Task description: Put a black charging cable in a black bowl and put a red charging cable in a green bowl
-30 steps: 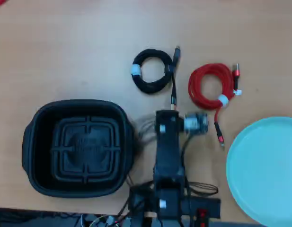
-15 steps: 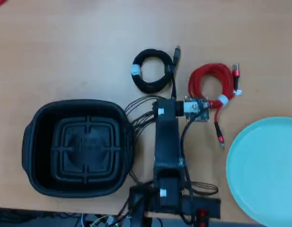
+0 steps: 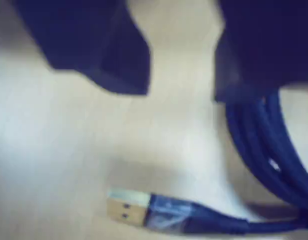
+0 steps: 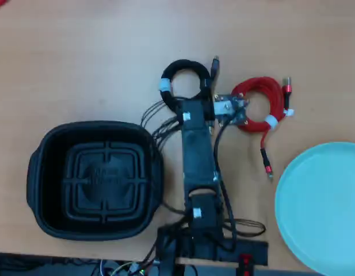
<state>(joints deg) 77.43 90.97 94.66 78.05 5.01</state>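
Two cables, two bowls, and nothing's been sorted yet. What changed in the last second: seen from overhead, the arm (image 4: 197, 149) stretched forward from near the black bowl (image 4: 42, 167) until its head sits over the near edge of the black cable (image 4: 186, 68), which lies where it was on the table, just left of the red cable (image 4: 263, 95). So my read is it's going for the black one first, and the grab hasn't happened.

Wrist view is blurry, but the gripper (image 3: 181, 75) shows two dark jaws with a clear gap of bare table between them, so spread apart and empty. The coil runs under the right jaw and a plug (image 3: 129, 209) lies below.

Green bowl (image 4: 321, 230) sits empty at far right. No readable labels or brands anywhere.
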